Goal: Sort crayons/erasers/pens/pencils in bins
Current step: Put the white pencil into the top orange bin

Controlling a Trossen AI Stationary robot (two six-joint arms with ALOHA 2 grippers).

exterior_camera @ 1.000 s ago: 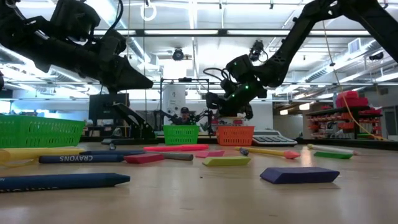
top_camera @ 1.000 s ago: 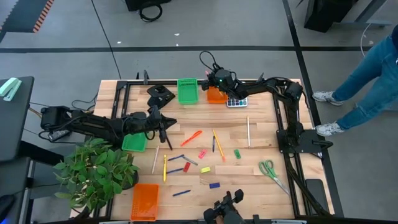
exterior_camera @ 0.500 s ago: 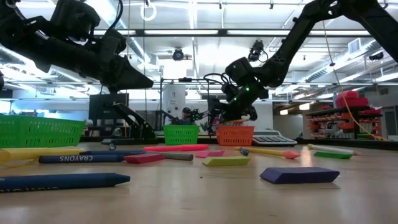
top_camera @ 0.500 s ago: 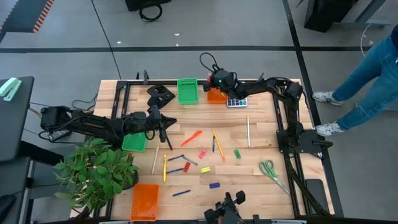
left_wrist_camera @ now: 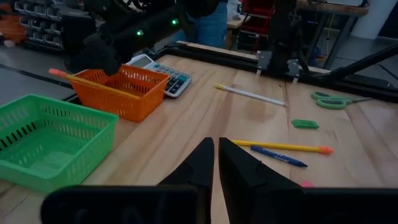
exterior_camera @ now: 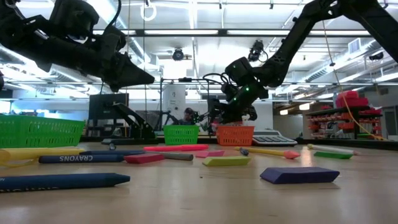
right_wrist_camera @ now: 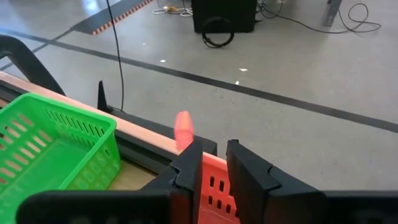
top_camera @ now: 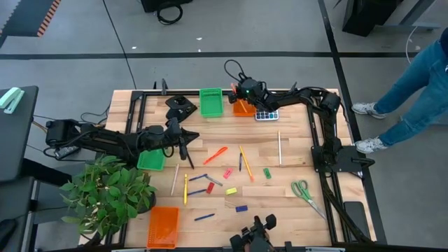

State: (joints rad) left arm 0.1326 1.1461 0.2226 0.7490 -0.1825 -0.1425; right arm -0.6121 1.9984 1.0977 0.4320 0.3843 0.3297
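While the right hand [right_wrist_camera: 208,163] is hovering over the far orange bin [top_camera: 243,108], it is letting go of a yellow pencil with an orange-red eraser cap.

Released off-centre, the pencil could be tipping over the rim onto the worktop [top_camera: 294,182]; the left hand [left_wrist_camera: 216,163], pressed together, is waiting beside the green bin [top_camera: 150,161].

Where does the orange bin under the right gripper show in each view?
High view: orange bin at the far edge, beside the calculator.
Low view, mid-distance, calculator to its right.
Left wrist view, calculator behind.
Right wrist view, between the fingers.
Shared landmark: the calculator.
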